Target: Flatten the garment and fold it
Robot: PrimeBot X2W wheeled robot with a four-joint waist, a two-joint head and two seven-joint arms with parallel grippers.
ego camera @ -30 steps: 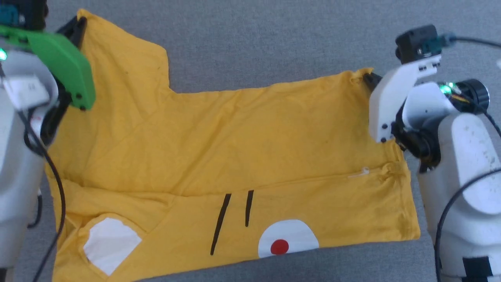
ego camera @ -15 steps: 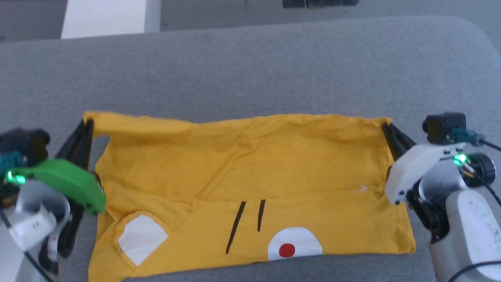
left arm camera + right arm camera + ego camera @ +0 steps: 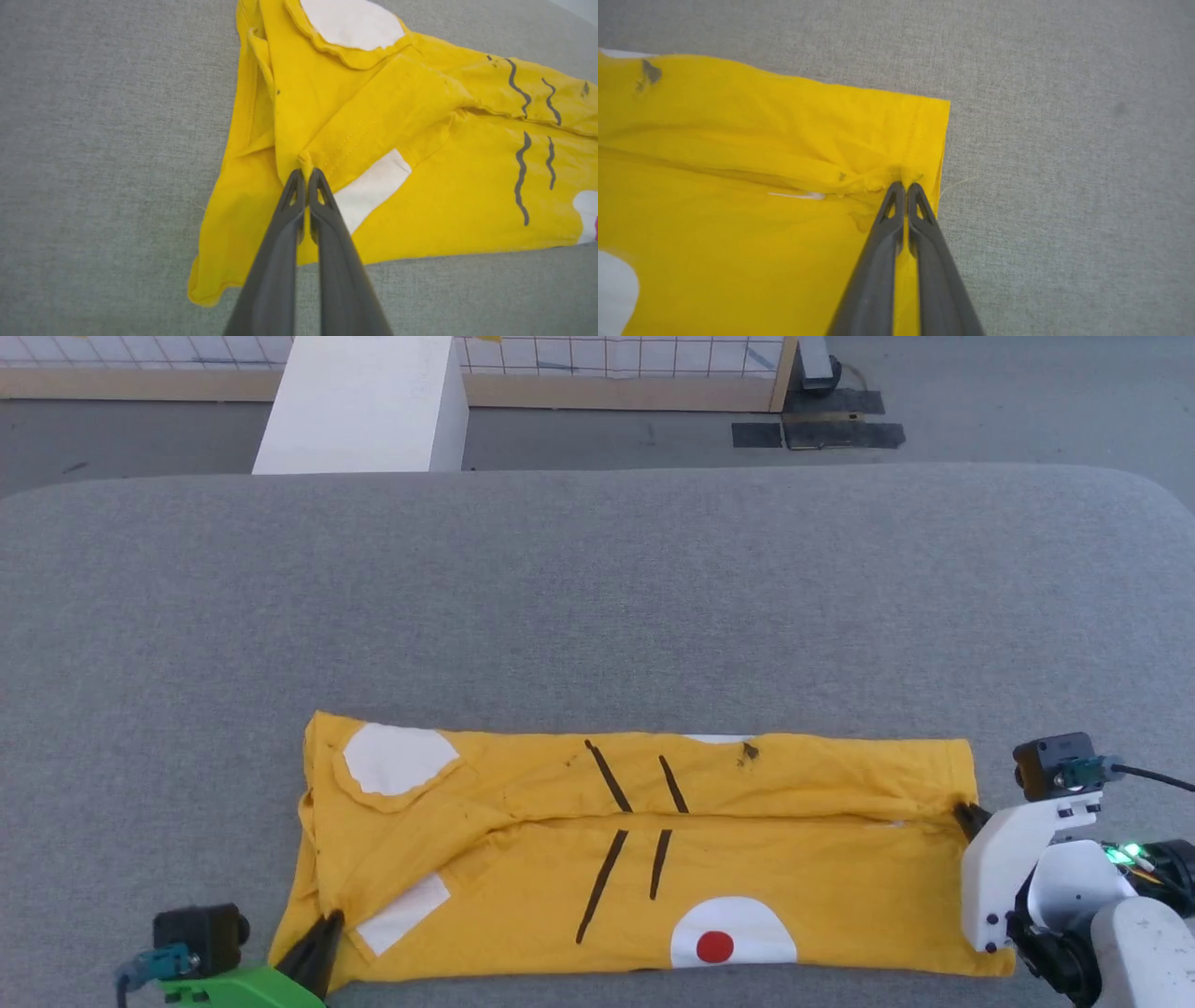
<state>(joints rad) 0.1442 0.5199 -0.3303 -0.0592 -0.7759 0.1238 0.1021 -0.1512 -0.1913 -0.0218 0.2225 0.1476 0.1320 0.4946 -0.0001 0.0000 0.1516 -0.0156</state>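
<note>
Left claw: our left claw [image 3: 306,174] pinches a seam fold of the bright yellow cotton T-shirt [image 3: 523,896], near its left end.
Right claw: our right claw [image 3: 901,187] clamps the hem crease at the right end.
Axis: the shirt's band runs left-right on the grey fabric bench [image 3: 597,597], between both claws.
Nearer arm: neither, we judge; each holds its own end.

The left gripper [image 3: 325,926] sits low at the near left, its two dark fingers [image 3: 280,242] pressed together and pinching a fold of the garment [image 3: 448,214] at their tips, with a green wrist bracket [image 3: 238,987] just behind. The right gripper [image 3: 963,814] lies at the near right, likewise closed on cloth at the hem. Its white wrist bracket [image 3: 999,873] tilts inward, and a green light [image 3: 1120,851] glows on what seems to be the wrist joint.
</note>
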